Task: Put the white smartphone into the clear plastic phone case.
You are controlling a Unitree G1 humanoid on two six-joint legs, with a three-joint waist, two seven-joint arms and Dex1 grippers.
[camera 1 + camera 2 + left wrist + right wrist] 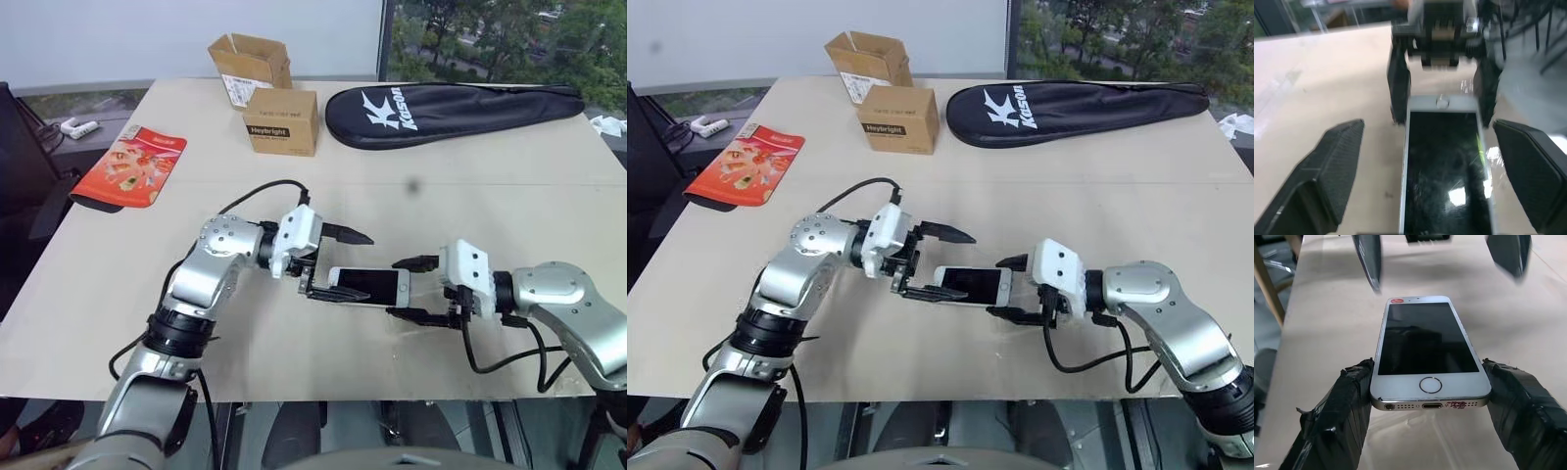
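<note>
So the bench (490, 186) is a big pale slab. At its far edge lies a black racket bag (451, 110), then two cardboard boxes: an open one (249, 61) and a closed one (281, 121) just in front of it. Over on the left edge there's a flat red packet (130, 164).

Near the front edge both arms come in from the sides and face each other, with the white phone (368, 285) between them. It's level, screen up, held just off the bench.

The right tool (411, 288) is the one holding it: in the right wrist view its two taped fingers (1334, 418) press on the phone's long edges at the home-button end, one on each side. So it's pinching the phone across its width.

The left tool (333, 262) is spread wide. Its upper finger sticks out above and behind the phone's far end, the lower one sits down by that end. In the left wrist view the phone runs up the middle between its fingers (1327, 171) with clear gaps both sides, not touching either one.

The clear case is hard to spot. There's a faint shiny patch (416, 338) on the bench right under the right tool, but I can't tell for sure that's it.
</note>
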